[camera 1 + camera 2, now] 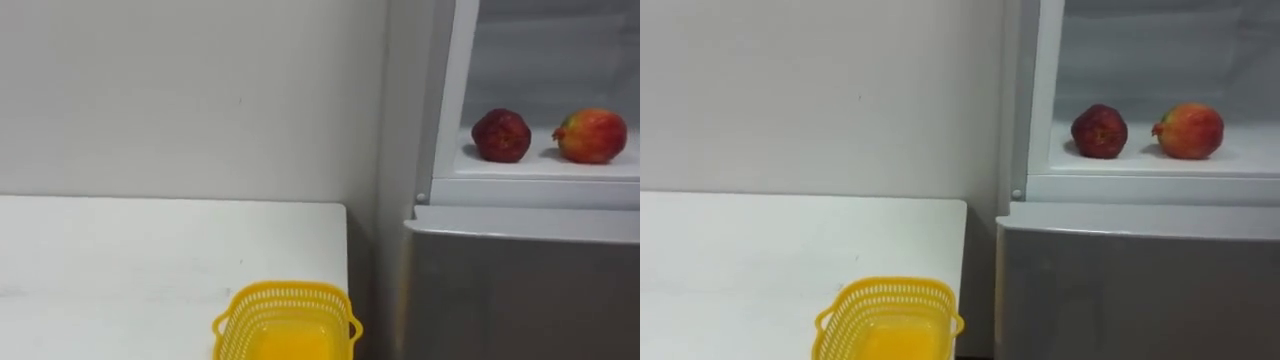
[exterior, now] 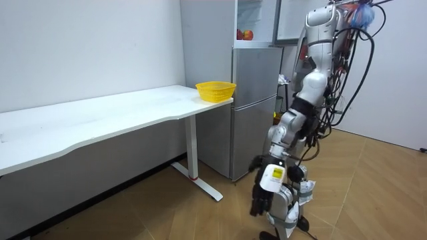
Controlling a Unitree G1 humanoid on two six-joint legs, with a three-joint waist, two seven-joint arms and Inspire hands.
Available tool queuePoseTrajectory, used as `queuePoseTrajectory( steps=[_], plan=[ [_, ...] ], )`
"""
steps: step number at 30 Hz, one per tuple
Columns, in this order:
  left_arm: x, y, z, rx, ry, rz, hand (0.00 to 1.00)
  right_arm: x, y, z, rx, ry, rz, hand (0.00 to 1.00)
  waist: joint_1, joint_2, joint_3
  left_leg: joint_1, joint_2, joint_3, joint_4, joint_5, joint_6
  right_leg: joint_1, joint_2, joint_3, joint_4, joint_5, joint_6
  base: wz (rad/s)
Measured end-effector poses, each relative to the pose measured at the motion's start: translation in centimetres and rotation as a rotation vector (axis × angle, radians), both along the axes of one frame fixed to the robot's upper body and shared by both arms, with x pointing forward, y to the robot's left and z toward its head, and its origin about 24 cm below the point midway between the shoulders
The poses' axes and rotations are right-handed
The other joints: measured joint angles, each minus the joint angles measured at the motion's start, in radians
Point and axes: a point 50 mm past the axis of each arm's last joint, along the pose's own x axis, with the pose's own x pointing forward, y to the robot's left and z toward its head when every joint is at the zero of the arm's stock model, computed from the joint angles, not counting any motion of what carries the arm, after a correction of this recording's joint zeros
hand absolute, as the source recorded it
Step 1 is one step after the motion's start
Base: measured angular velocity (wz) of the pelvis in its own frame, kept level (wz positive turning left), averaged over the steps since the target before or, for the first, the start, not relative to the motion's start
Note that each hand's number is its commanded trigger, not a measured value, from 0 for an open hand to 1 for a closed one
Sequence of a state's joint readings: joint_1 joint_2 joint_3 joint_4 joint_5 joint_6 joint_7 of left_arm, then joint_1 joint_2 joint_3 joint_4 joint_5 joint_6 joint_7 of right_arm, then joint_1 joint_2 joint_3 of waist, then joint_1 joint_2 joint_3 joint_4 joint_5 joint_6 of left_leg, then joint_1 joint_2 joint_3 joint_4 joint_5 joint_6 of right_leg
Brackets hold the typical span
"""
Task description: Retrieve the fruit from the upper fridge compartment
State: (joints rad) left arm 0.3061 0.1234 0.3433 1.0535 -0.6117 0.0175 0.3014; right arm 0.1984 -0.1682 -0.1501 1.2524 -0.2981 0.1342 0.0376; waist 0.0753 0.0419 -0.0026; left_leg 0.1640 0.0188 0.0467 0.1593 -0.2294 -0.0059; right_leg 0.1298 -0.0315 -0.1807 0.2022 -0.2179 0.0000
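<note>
The upper fridge compartment stands open, and two round fruits rest on its white shelf [image 1: 535,170]. The left one is a dark red fruit [image 1: 501,135]. To its right, a little apart, lies a red-and-yellow fruit [image 1: 592,135]. In the room view both show as small red fruits [image 2: 245,34] high in the fridge. The robot stands upright a step from the fridge, facing it. Its left hand [image 2: 261,195] hangs down beside its leg, far below the shelf and holding nothing that I can see.
A yellow mesh basket [image 1: 286,318] sits at the near right corner of the white table [image 1: 150,260], right beside the fridge. The grey lower fridge door [image 1: 520,290] is closed. The open upper door [image 2: 267,20] stands to the right of the compartment.
</note>
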Motion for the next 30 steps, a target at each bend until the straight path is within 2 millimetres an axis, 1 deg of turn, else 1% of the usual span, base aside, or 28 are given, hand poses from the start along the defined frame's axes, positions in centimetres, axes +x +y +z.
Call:
queuePoseTrajectory(
  steps=[1,3,5,6,7,8,10,13,16,17,20,21,22,23,24,25,26,27,28,29,30],
  plan=[
    [-0.6,-0.2,-0.1,-0.014,0.033,-0.032,0.00,-0.1,0.1,0.0,0.006,0.003,-0.001,0.00,-0.001,0.000,-0.0004,0.002,0.001,0.004,0.000,0.000,0.000,-0.001,0.000,0.005,0.002,-0.001,-0.001,-0.08],
    [-1.0,-0.4,-0.2,-0.032,0.071,-0.093,0.00,0.0,0.1,0.0,0.011,0.001,0.005,0.00,-0.005,-0.001,-0.0007,0.000,0.002,0.005,0.000,0.000,-0.001,-0.003,-0.001,0.006,0.002,-0.002,-0.001,-0.03],
    [-0.8,-0.7,-0.4,-0.045,0.106,-0.212,0.00,0.1,0.2,-0.1,0.012,0.000,0.006,0.00,-0.017,-0.005,0.0003,-0.003,0.002,0.004,0.002,0.000,-0.001,-0.003,0.000,0.000,0.001,-0.003,-0.001,0.05],
    [-0.3,-0.9,-0.4,-0.051,0.127,-0.319,0.00,0.1,0.3,-0.1,0.014,0.002,0.014,0.00,-0.019,-0.013,-0.0011,-0.004,0.002,0.004,0.003,0.000,-0.001,-0.003,0.000,-0.002,0.001,-0.003,0.000,0.00],
    [0.3,-1.1,-0.5,-0.053,0.142,-0.425,0.00,0.2,0.4,-0.1,0.017,0.000,0.016,0.00,-0.022,-0.018,-0.0004,-0.004,0.001,0.003,0.003,0.000,-0.001,-0.003,0.000,-0.003,0.002,-0.003,0.000,0.00],
    [0.6,-1.3,-0.6,-0.055,0.148,-0.477,0.00,0.3,0.4,-0.1,0.017,-0.001,0.020,0.00,-0.026,-0.021,-0.0002,-0.005,0.000,0.003,0.003,0.000,-0.001,-0.003,-0.001,-0.002,0.002,-0.003,0.000,0.00],
    [1.3,-1.9,-0.8,-0.060,0.182,-0.653,0.00,1.1,0.6,-0.2,0.015,-0.022,0.026,0.00,-0.043,-0.032,0.0000,-0.008,0.000,0.004,0.003,0.000,0.000,-0.005,0.000,0.003,0.003,-0.003,0.001,0.00],
    [2.7,-2.4,-1.0,-0.057,0.200,-0.814,0.00,2.0,0.7,-0.3,-0.006,-0.051,0.029,0.00,-0.057,-0.039,0.0002,-0.015,0.001,0.008,0.002,0.000,0.000,-0.011,0.003,0.013,0.003,-0.002,0.001,-0.04],
    [3.1,-2.8,-1.1,-0.063,0.209,-0.902,0.00,2.6,0.7,-0.2,-0.036,-0.080,0.037,0.00,-0.067,-0.040,-0.0005,-0.014,0.001,0.012,0.004,0.000,0.000,-0.015,0.003,0.016,0.005,-0.002,0.001,-0.04],
    [3.4,-3.0,-1.1,-0.062,0.210,-0.934,0.00,3.1,0.6,-0.1,-0.058,-0.109,0.040,0.00,-0.070,-0.041,-0.0001,-0.016,0.001,0.017,0.004,0.000,0.000,-0.021,0.004,0.017,0.004,-0.002,0.001,-0.12],
    [3.6,-3.1,-1.1,-0.057,0.208,-0.957,0.00,5.5,0.4,0.4,-0.129,-0.241,0.017,0.00,-0.073,-0.049,-0.0024,-0.025,0.004,0.029,0.004,0.000,0.000,-0.036,0.007,0.031,0.003,0.002,0.000,-0.13],
    [3.7,-3.1,-1.1,-0.054,0.202,-0.959,0.00,6.9,0.4,0.8,-0.156,-0.325,0.008,0.00,-0.075,-0.051,-0.0023,-0.031,0.004,0.033,0.005,0.000,0.000,-0.043,0.008,0.036,0.002,0.004,0.000,-0.09],
    [3.9,-3.1,-1.0,-0.046,0.190,-0.962,0.00,8.2,0.7,1.3,-0.173,-0.410,0.000,0.00,-0.081,-0.051,0.0005,-0.034,0.004,0.034,0.006,0.000,0.000,-0.046,0.009,0.039,0.001,0.006,0.001,-0.07],
    [4.1,-3.1,-1.0,-0.042,0.185,-0.969,0.00,8.8,0.9,1.5,-0.177,-0.451,-0.003,0.00,-0.082,-0.053,0.0004,-0.034,0.004,0.035,0.006,0.000,0.000,-0.045,0.009,0.039,0.001,0.006,0.001,-0.04],
    [4.4,-3.3,-1.0,-0.035,0.172,-0.986,0.00,10.1,1.3,2.0,-0.180,-0.526,-0.001,0.00,-0.083,-0.055,0.0004,-0.034,0.004,0.041,0.005,0.000,0.000,-0.047,0.009,0.042,0.000,0.006,0.001,-0.08],
    [4.8,-3.5,-1.0,-0.030,0.156,-1.002,0.00,11.3,1.8,2.7,-0.179,-0.607,0.002,0.00,-0.083,-0.054,0.0010,-0.036,0.004,0.051,0.004,0.000,0.000,-0.051,0.009,0.042,-0.002,0.007,0.002,-0.10],
    [5.0,-3.5,-1.0,-0.026,0.149,-1.008,0.00,12.0,2.0,3.2,-0.180,-0.650,0.006,0.00,-0.083,-0.054,0.0008,-0.037,0.005,0.056,0.003,0.000,0.000,-0.053,0.009,0.044,-0.002,0.007,0.002,-0.13],
    [5.3,-3.6,-1.0,-0.014,0.134,-1.018,0.00,13.2,2.5,4.3,-0.183,-0.738,0.017,0.00,-0.086,-0.051,0.0002,-0.041,0.005,0.061,0.003,0.000,0.000,-0.061,0.010,0.055,0.001,0.007,0.002,-0.09],
    [5.5,-3.7,-0.8,-0.001,0.113,-1.026,0.00,14.2,2.9,5.8,-0.190,-0.844,0.030,0.00,-0.093,-0.047,0.0000,-0.049,0.005,0.062,0.003,0.000,0.000,-0.065,0.011,0.058,0.000,0.011,0.004,-0.08],
    [5.7,-3.7,-0.8,0.005,0.102,-1.031,0.00,14.6,3.1,6.6,-0.195,-0.898,0.041,0.00,-0.097,-0.043,0.0005,-0.051,0.005,0.063,0.002,0.000,0.000,-0.067,0.012,0.060,-0.001,0.011,0.004,-0.10],
    [5.8,-3.7,-0.7,0.018,0.081,-1.036,0.00,15.3,3.4,7.8,-0.202,-0.983,0.057,0.00,-0.098,-0.047,0.0001,-0.053,0.006,0.069,-0.001,0.000,0.000,-0.076,0.013,0.067,0.001,0.011,0.004,-0.17]
  ],
)
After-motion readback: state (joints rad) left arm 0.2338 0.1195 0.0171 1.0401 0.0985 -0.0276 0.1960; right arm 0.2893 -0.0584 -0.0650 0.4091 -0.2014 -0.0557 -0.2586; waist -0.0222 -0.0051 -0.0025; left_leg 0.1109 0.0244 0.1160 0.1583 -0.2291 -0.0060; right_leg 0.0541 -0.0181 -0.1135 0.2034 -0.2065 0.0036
